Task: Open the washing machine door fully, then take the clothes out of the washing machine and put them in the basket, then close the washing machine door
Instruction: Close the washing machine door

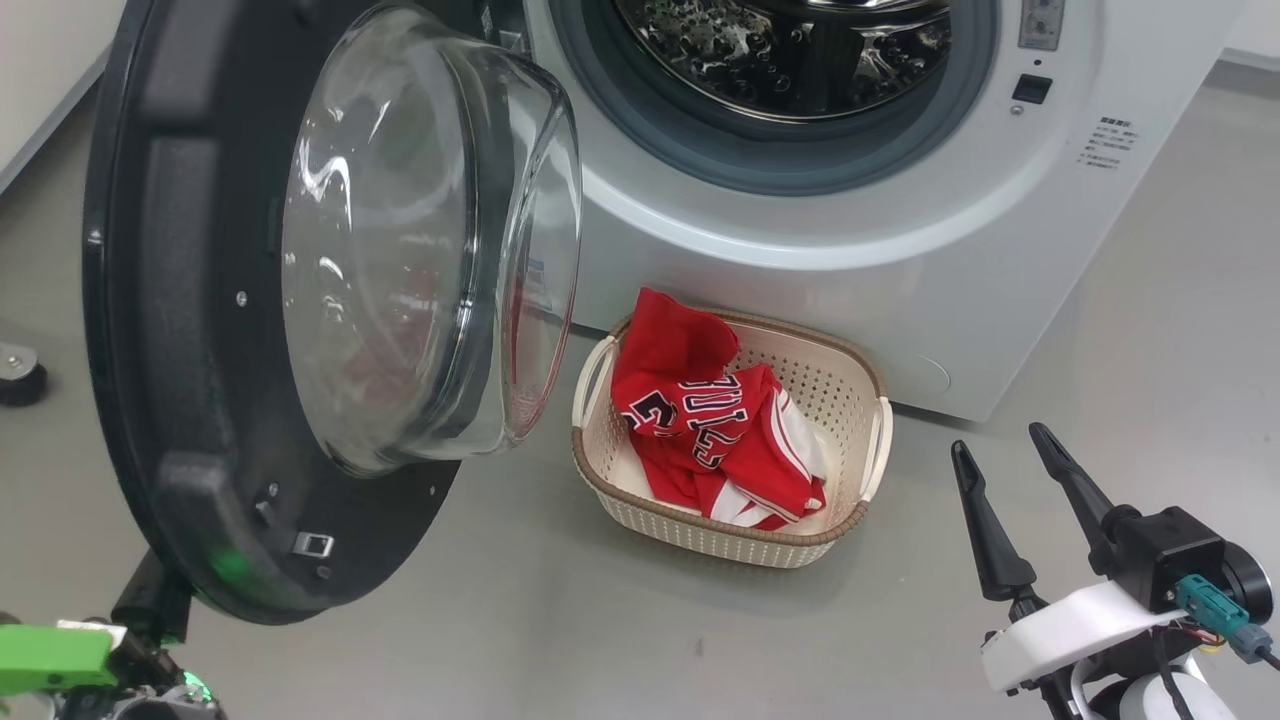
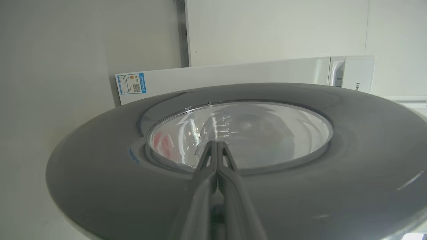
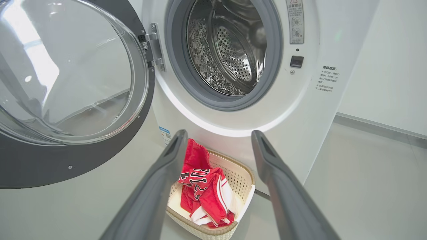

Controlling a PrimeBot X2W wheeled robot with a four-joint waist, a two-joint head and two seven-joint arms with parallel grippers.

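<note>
Red clothes [image 1: 715, 420] in the basket [image 1: 700, 545] beside the open door [image 1: 180, 300] (left hand [image 2: 217, 143] clenched behind it, right hand [image 1: 998, 437] released)

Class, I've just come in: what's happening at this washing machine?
The robot has unloaded the washing machine. The washing machine door stands open, the visible drum looks empty, and the clothes lie in the basket in front. The right pincer hangs open and empty; the left pincer, shut, points at the door's outer face. Only closing remains.

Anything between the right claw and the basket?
No. In the head view, a bare stretch of grey floor separates the right claw from the basket.
</note>
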